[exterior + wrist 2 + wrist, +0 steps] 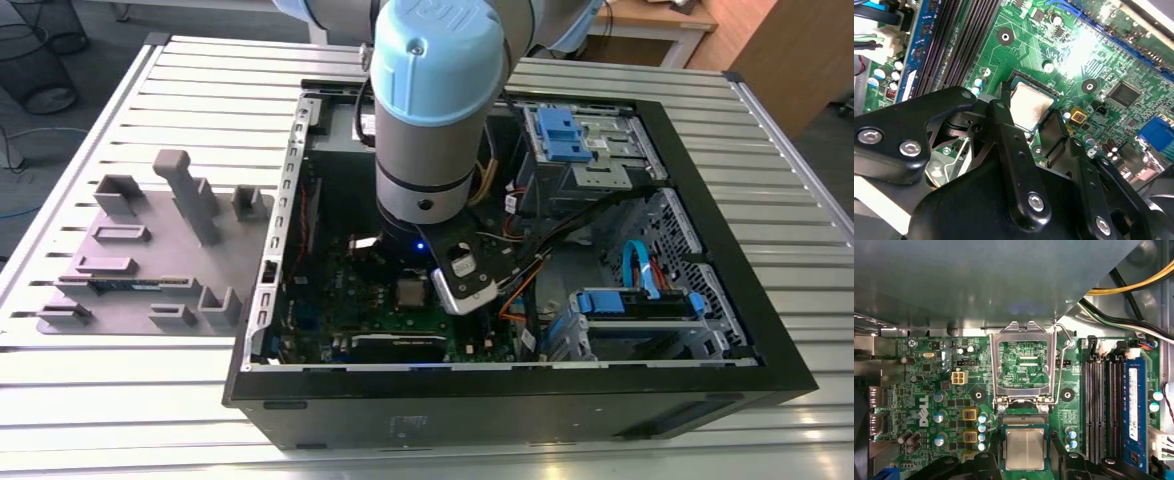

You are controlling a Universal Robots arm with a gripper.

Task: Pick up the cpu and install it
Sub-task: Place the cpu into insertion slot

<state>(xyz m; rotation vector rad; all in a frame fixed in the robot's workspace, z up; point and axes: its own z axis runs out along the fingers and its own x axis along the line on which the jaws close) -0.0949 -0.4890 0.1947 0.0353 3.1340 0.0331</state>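
Observation:
The cpu (1025,449) is a small square chip with a dull silvery top. It is held flat just over the socket on the green motherboard (929,390), just below the open hinged socket frame (1024,362). My gripper (1025,456) straddles it, and the black fingers (985,466) sit against two opposite sides. In the second wrist view the cpu (1030,106) shows between the same fingers (1004,117), which hug its edges, so my gripper (1030,119) looks shut on it. In the exterior view the arm (427,120) reaches down into the open computer case (521,400).
Dark memory slots (1101,405) and a blue memory stick (1134,405) run beside the socket. Yellow and black cables (1134,290) and a grey metal box (979,280) stand close behind it. A grey fixture block (147,260) sits on the slatted table at the exterior view's left.

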